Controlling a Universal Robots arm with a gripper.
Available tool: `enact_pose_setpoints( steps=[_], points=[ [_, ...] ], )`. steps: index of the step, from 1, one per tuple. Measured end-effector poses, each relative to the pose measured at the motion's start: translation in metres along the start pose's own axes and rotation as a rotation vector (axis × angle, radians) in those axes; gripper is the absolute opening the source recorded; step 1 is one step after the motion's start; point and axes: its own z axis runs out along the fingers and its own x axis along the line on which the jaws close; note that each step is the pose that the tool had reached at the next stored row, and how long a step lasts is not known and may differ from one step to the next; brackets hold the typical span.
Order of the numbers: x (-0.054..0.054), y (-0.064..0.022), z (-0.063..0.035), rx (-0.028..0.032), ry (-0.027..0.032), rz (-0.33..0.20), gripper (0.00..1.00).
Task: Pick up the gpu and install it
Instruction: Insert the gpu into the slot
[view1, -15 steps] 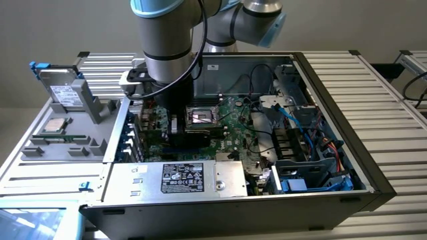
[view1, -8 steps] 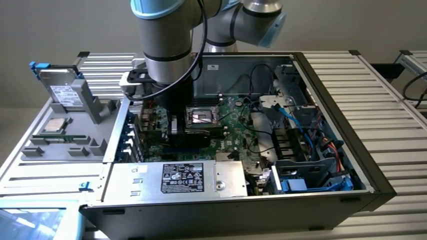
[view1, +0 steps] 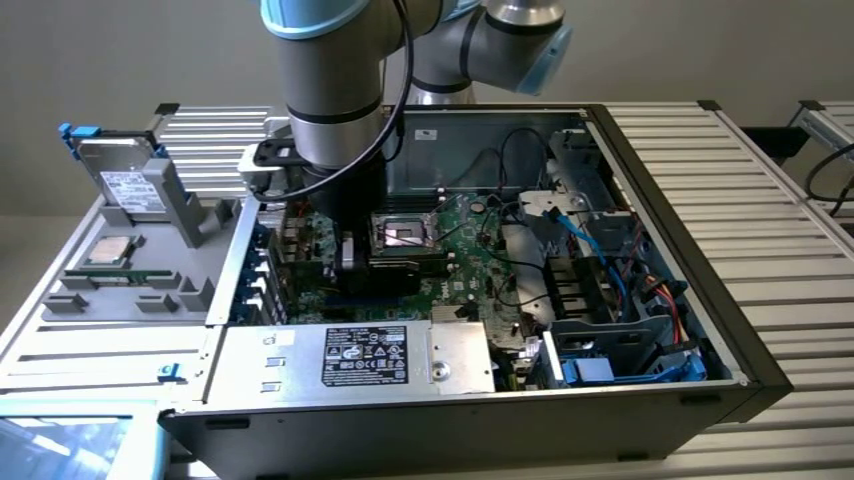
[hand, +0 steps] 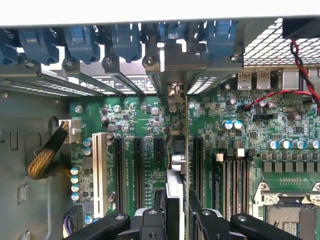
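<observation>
Partly closed on the gpu, the robot's hand holds the card edge-on above the motherboard, apparently so its connector edge faces the expansion slots.

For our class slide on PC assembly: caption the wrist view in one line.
Gripper holds the gpu edge-on at the expansion slots of the motherboard.

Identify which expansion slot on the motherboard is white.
The long slot beside the column of round capacitors, on the side toward the braided cable. The other slots are all black.
</observation>
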Motion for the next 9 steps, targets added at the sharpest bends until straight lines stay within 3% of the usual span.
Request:
enact_pose_setpoints(
  steps=[9],
  points=[
    [0.0000, 0.0001, 0.0002, -0.0001, 0.0000, 0.000, 0.28]
  ],
)
